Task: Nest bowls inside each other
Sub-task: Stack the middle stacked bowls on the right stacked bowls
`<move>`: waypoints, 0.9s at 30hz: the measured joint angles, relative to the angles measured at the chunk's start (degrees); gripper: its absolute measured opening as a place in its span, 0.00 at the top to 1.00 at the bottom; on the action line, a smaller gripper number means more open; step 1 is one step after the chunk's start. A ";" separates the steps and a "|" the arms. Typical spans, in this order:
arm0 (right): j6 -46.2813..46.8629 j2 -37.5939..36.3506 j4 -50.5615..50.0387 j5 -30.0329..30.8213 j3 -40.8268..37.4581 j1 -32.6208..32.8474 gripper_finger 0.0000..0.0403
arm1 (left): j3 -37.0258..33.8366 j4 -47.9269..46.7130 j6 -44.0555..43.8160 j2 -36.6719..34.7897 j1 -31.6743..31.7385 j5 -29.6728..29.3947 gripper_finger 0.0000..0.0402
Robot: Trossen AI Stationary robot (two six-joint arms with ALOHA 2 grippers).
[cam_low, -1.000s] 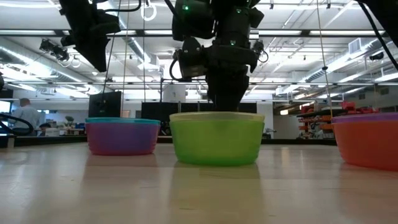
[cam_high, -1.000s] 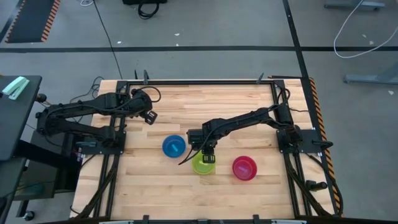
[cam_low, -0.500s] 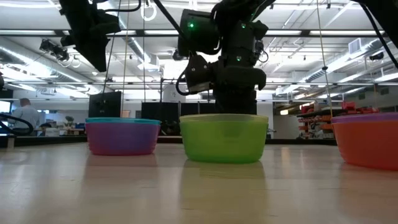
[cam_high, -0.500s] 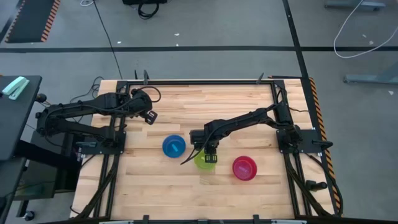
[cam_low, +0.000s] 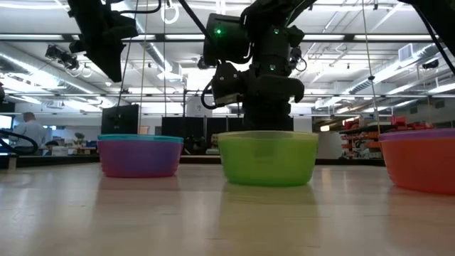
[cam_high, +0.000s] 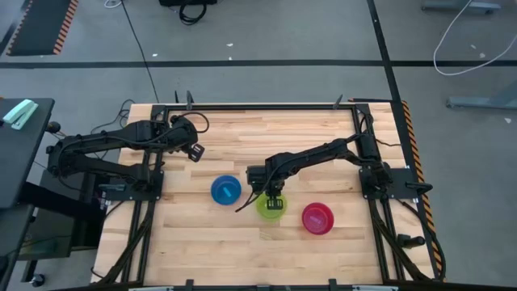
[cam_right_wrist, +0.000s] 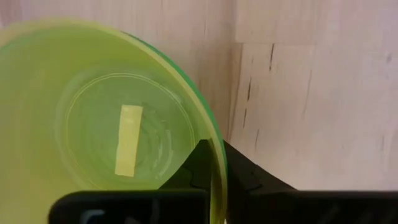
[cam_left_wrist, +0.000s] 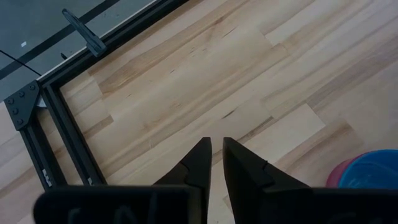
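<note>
The green bowl [cam_high: 271, 206] is pinched at its rim by the right tool [cam_high: 275, 203], one finger inside the wall and one outside, as is seen in the right wrist view [cam_right_wrist: 211, 180]. The bowl sits on the bench [cam_high: 242, 129] between the blue bowl [cam_high: 225, 190], at its ten o'clock, and the pink bowl [cam_high: 317, 218], at its four o'clock. A purple wall under the blue rim [cam_low: 140, 155] and an orange wall at the far edge [cam_low: 421, 165] are shown by the low view. The left tool [cam_high: 195, 151] is held near the bench's left side, its fingers [cam_left_wrist: 198, 167] pressed almost together.
</note>
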 joint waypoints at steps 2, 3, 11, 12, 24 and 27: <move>-1.19 -0.46 -0.38 0.21 0.00 0.02 0.98 | 0.00 0.02 0.00 0.00 0.02 0.00 0.88; -1.44 -0.85 -1.06 0.47 -0.02 0.13 0.98 | 0.00 0.03 0.02 0.00 0.02 0.00 0.88; -2.58 -6.01 -5.13 2.97 -0.09 0.91 0.98 | 0.00 0.06 -0.04 0.00 0.02 0.00 0.90; -2.52 -6.91 -5.85 3.47 -0.09 1.14 0.98 | 0.00 0.04 -0.04 0.00 0.02 -0.02 0.90; 7.74 -20.27 -12.85 5.00 -0.07 7.25 0.98 | 0.00 0.04 -0.07 0.02 0.02 -0.39 0.90; 13.07 -21.43 -17.05 6.76 -0.07 9.74 0.98 | 0.00 0.04 -0.06 0.04 0.02 -0.39 0.91</move>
